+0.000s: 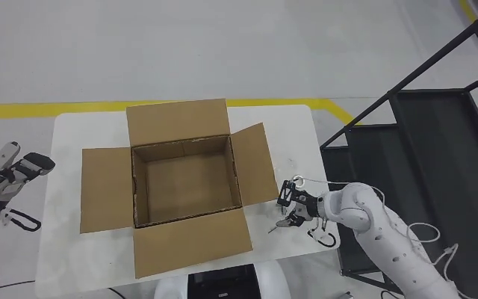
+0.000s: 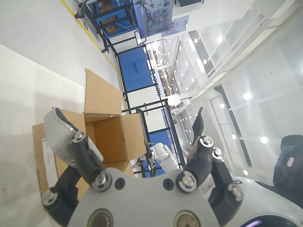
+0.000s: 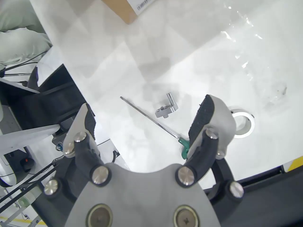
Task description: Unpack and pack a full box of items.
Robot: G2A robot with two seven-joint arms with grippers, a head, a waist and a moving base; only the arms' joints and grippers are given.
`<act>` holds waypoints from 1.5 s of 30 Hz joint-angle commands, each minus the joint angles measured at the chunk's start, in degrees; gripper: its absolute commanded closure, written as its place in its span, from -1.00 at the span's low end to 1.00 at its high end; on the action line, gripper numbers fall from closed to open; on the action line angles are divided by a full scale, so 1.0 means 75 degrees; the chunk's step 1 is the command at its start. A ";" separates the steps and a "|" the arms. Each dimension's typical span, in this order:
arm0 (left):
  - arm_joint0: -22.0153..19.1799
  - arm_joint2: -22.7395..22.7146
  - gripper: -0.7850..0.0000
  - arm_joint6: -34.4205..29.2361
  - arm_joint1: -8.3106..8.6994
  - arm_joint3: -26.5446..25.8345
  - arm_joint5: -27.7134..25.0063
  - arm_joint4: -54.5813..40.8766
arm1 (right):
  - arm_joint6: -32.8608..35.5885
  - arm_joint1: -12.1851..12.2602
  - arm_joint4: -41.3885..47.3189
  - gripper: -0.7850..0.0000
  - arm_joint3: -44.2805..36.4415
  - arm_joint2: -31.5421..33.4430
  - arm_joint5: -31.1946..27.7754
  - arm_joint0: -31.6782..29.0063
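Observation:
The cardboard box point(image 1: 187, 187) stands open in the middle of the white table point(image 1: 75, 127), all flaps folded outward and its bare bottom showing. Beside the box's right flap, my right gripper point(image 1: 287, 209) hovers low over the table, open point(image 3: 144, 116). Beneath it lie a long hex key with a green handle point(image 3: 151, 119), a small metal bracket point(image 3: 167, 109) and a white ring point(image 3: 243, 124). My left gripper point(image 1: 33, 163) is off the table's left edge, open point(image 2: 127, 121) and holding nothing, facing the box point(image 2: 106, 128) from the side.
A labelled corner of the box's side wall shows beyond the small parts. A dark metal rack point(image 1: 418, 149) stands just past the table's right edge. A yellow floor line point(image 1: 60, 108) runs behind the table.

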 commanded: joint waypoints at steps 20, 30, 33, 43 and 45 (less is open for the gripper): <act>0.0000 0.0000 -1.00 0.0000 0.0000 0.0000 0.0000 0.0000 | 0.0574 -0.0408 -0.1068 0.91 0.1090 -0.1712 0.2036 0.0990; 0.0000 0.0000 -1.00 0.0000 0.0000 0.0000 0.0000 0.0000 | 0.0885 -0.0419 -0.1244 1.00 0.0937 -0.1755 0.2261 0.0975; 0.0000 0.0000 -1.00 0.0000 0.0000 0.0000 0.0000 0.0000 | 0.0856 -0.0416 -0.1296 1.00 0.0813 -0.1701 0.2369 0.0966; 0.0000 0.0000 -1.00 0.0000 0.0000 0.0000 0.0000 0.0000 | 0.0375 -0.0161 -0.1150 1.00 -0.0512 -0.0449 0.2338 0.0016; 0.0000 0.0000 -1.00 0.0000 0.0000 0.0000 0.0000 0.0000 | 0.0280 -0.0082 -0.1166 1.00 -0.0972 -0.0015 0.2342 -0.0367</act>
